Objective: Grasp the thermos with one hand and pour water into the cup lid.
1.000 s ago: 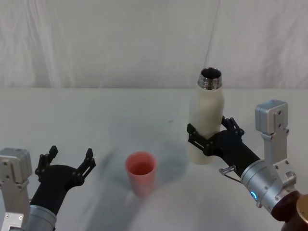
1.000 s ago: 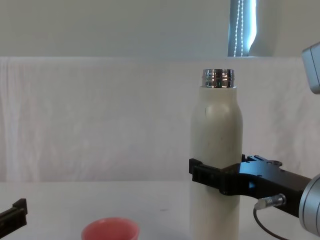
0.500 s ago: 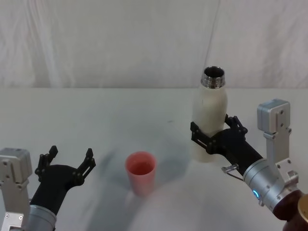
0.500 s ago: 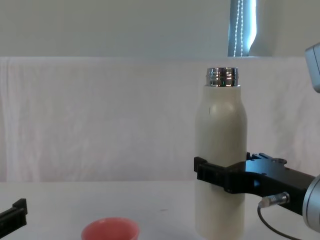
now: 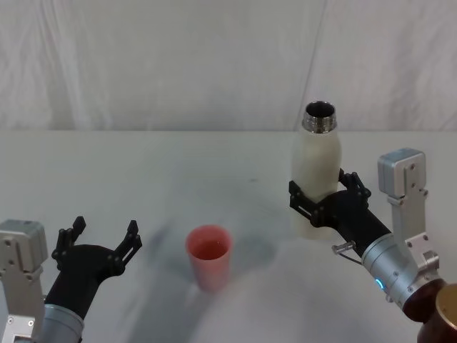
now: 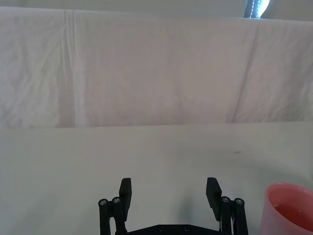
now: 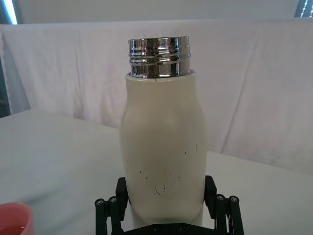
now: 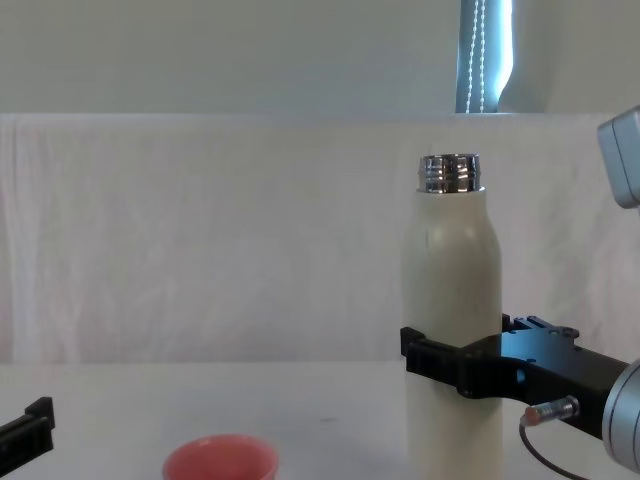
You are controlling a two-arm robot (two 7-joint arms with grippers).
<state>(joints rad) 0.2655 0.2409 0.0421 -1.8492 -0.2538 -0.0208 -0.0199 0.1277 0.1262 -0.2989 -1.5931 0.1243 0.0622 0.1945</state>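
The thermos (image 5: 317,171) is a tall cream-white bottle with an open chrome neck, standing upright right of centre. My right gripper (image 5: 325,200) is shut on its lower body, black jaws on both sides. The chest view shows the thermos (image 8: 452,330) with the right gripper (image 8: 462,362) clamped around it. In the right wrist view the thermos (image 7: 164,147) sits between that gripper's fingers (image 7: 111,208). The cup lid (image 5: 208,256) is a salmon-pink cup, upright, left of the thermos and apart from it; its rim (image 8: 221,460) also shows low down. My left gripper (image 5: 100,243) rests open at the near left, holding nothing.
The table top is bare and white and a white curtain hangs behind it. The pink cup (image 6: 289,208) stands off to one side of the left gripper (image 6: 169,192). A brown round part of my right arm shows at the near right corner.
The thermos, held by my right gripper, has shifted to the right and slightly away from the cup lid, staying upright. The left arm has not moved.
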